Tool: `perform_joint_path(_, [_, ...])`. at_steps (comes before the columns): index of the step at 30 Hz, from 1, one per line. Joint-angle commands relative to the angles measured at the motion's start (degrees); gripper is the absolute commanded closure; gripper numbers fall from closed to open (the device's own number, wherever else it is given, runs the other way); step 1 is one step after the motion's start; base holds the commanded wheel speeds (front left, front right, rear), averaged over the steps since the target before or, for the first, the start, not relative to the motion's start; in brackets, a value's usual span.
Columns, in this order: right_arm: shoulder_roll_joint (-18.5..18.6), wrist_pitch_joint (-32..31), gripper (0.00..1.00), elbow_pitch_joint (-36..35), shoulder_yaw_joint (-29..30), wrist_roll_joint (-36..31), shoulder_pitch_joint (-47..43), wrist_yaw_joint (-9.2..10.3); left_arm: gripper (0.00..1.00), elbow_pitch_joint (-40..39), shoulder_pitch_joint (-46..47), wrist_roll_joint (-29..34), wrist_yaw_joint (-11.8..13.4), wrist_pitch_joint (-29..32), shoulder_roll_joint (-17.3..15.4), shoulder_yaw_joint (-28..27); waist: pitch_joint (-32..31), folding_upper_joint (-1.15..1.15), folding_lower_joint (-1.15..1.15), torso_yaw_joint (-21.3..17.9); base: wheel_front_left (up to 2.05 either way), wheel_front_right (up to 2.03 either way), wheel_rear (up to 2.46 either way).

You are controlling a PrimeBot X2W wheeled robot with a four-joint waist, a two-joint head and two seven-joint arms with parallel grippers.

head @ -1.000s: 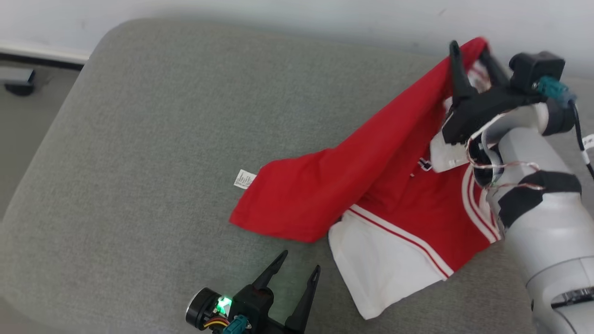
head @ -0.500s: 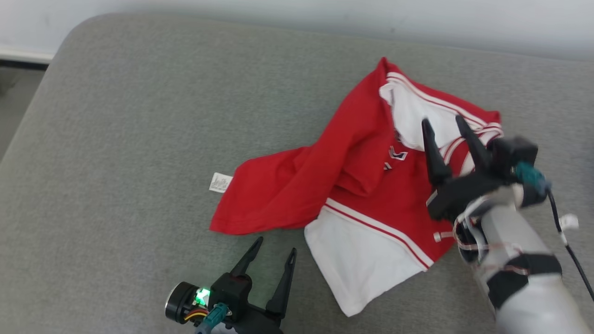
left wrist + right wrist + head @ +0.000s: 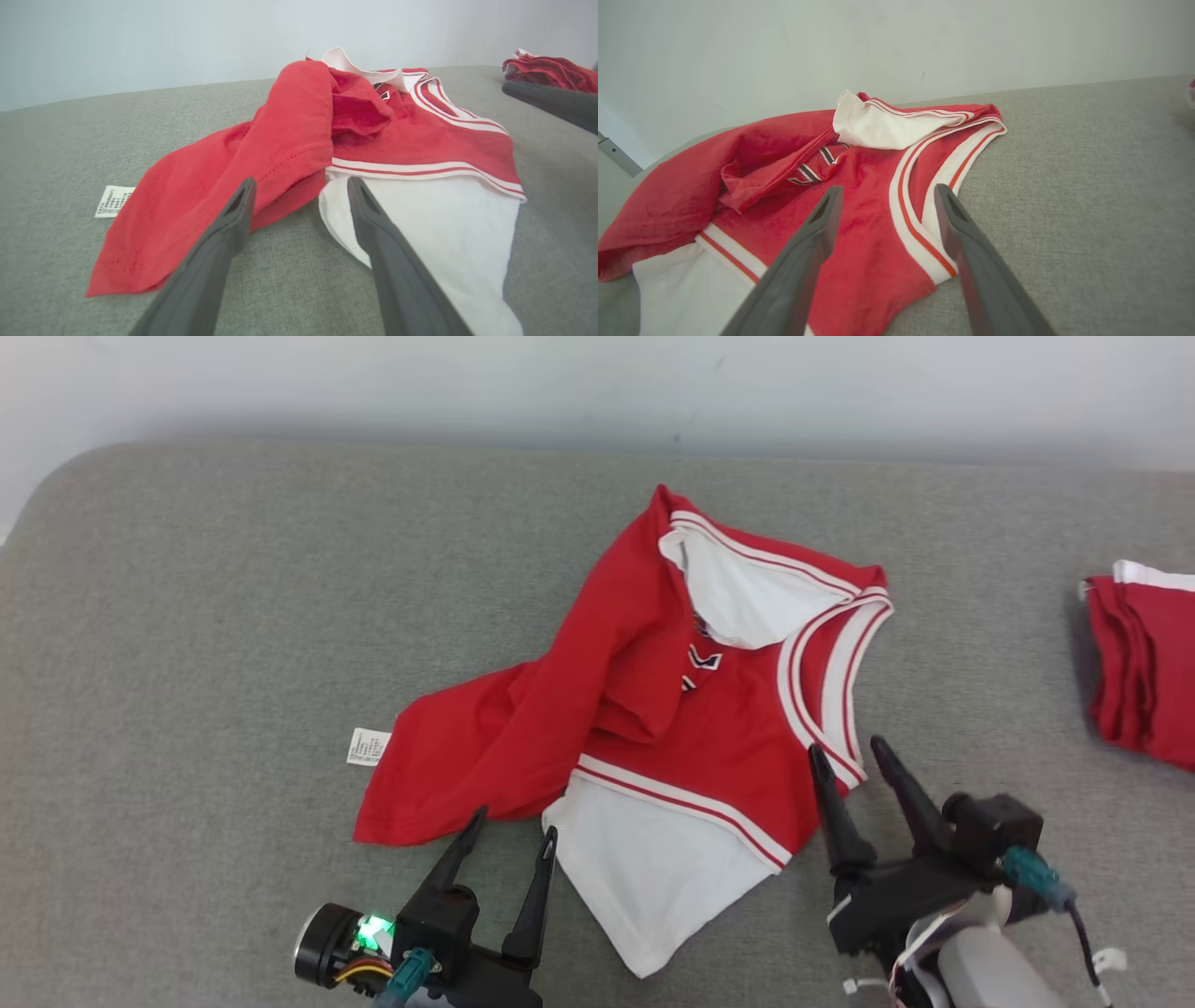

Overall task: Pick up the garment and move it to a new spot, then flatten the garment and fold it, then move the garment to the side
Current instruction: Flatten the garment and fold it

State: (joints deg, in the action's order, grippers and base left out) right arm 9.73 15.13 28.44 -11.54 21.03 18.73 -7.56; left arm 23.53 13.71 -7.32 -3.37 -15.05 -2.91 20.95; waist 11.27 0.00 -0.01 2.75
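A red and white garment (image 3: 653, 719) lies crumpled in the middle of the grey cushion (image 3: 187, 644), a white label at its left tip. My left gripper (image 3: 515, 821) stands open just in front of its near hem, empty. My right gripper (image 3: 847, 754) is open too, at the garment's near right edge by the striped armhole, holding nothing. In the left wrist view the garment (image 3: 327, 135) spreads just beyond the left gripper (image 3: 301, 184). In the right wrist view the right gripper (image 3: 886, 191) points over the garment (image 3: 859, 196).
A second red garment (image 3: 1144, 663), folded, lies at the cushion's right edge and shows far right in the left wrist view (image 3: 551, 70). A pale wall (image 3: 597, 383) runs behind the cushion. Bare grey fabric spreads left of the garment.
The right gripper let go of the garment, which dropped onto the cushion, and drew back towards me, opening wide. The head camera swung right, bringing the folded red garment into view.
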Motion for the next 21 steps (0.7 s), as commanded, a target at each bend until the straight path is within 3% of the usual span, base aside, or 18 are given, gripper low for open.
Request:
perform_joint_path(1, [-0.4,0.0,0.00,-0.5,0.0,-0.5,-1.0,0.14,0.00,-0.2,-0.4,0.8,0.1,-0.2,0.0,-0.1,-0.9,0.00,0.01,-1.2,0.00,0.00,0.00])
perform_joint_path(13, [-1.6,0.0,0.00,-1.9,0.2,-1.0,-3.7,0.13,0.00,6.7,5.1,5.2,2.1,-0.2,-1.7,-3.7,0.1,0.00,0.01,-5.4,0.00,0.00,0.00])
perform_joint_path(15, [-1.7,0.0,0.00,-2.0,0.3,-1.0,-3.6,0.14,0.56,7.6,5.7,4.9,2.3,-0.2,-1.9,-4.4,0.4,0.00,0.01,-5.7,0.00,0.00,0.00])
perform_joint_path(16, [-1.7,0.0,0.00,-2.0,0.3,-0.9,-3.6,0.14,0.99,7.7,6.2,4.9,2.2,-0.2,-2.0,-4.6,0.6,0.00,0.01,-5.7,0.00,0.00,0.00])
perform_joint_path(21, [-1.6,0.0,0.00,-2.3,0.6,-0.7,-3.7,0.13,1.00,5.8,7.2,4.1,1.5,-0.2,-1.7,-5.8,1.2,0.00,0.01,-5.7,0.00,0.00,0.00])
